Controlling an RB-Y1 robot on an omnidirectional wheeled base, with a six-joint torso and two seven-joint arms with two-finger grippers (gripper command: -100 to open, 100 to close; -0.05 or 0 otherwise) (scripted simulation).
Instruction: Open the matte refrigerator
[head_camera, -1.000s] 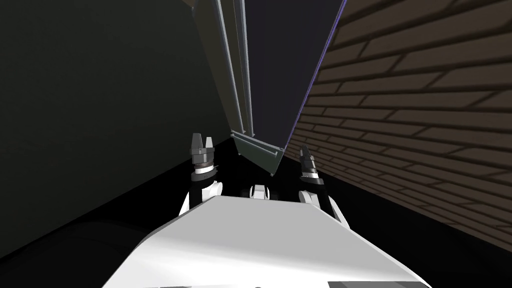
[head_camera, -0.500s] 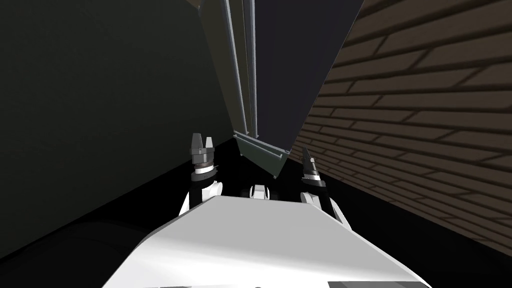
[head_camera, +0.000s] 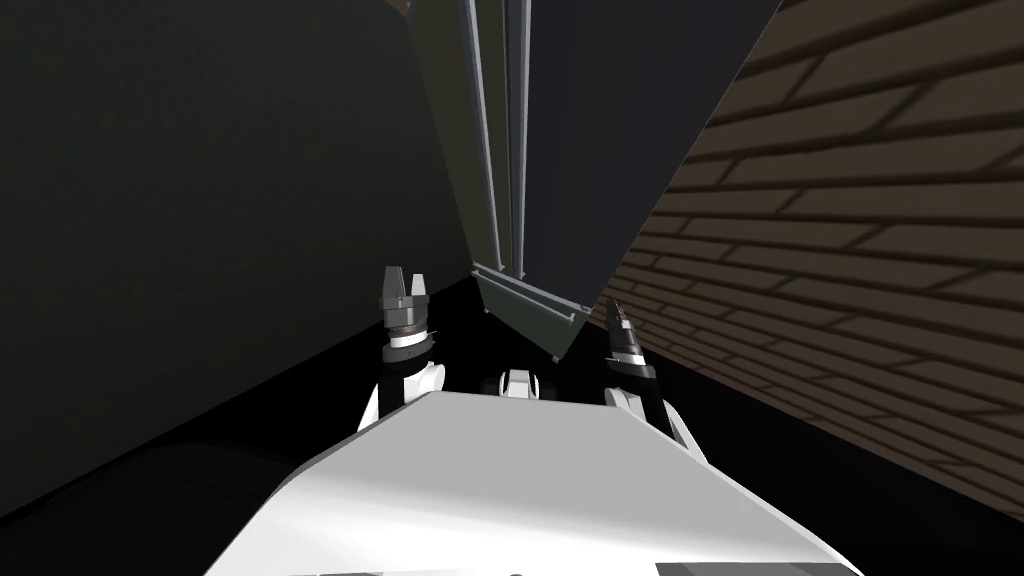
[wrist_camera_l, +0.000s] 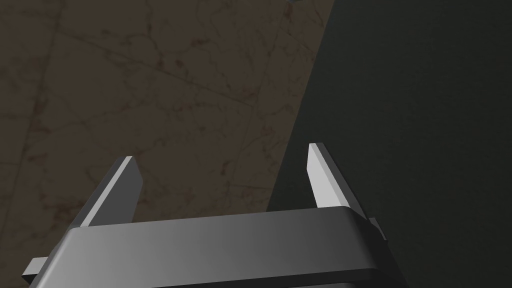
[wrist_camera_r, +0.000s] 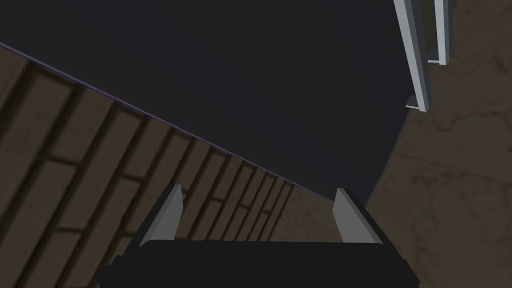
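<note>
The refrigerator (head_camera: 600, 150) is a tall, dark, matte block straight ahead, also seen in the right wrist view (wrist_camera_r: 250, 75). Two thin light grey vertical handles (head_camera: 487, 150) run side by side down its front. Below them a drawer front carries a horizontal grey handle (head_camera: 525, 292). My right gripper (head_camera: 612, 308) is low, just right of the drawer's corner, open and holding nothing (wrist_camera_r: 257, 190). The vertical handles (wrist_camera_r: 417, 55) lie well off to one side of its fingers. My left gripper (head_camera: 404, 276) is left of the drawer, open and holding nothing (wrist_camera_l: 222, 152).
A brown brick wall (head_camera: 850, 250) runs along the right, close to the refrigerator's side. A flat dark grey-green wall (head_camera: 200, 220) closes the left side and also appears past the left gripper's fingers (wrist_camera_l: 410, 125). The floor around me is drawn black.
The refrigerator and brick wall have slid to the right and grown a little in the head view, so my body has moved. Both grippers stay open in about the same pose.
</note>
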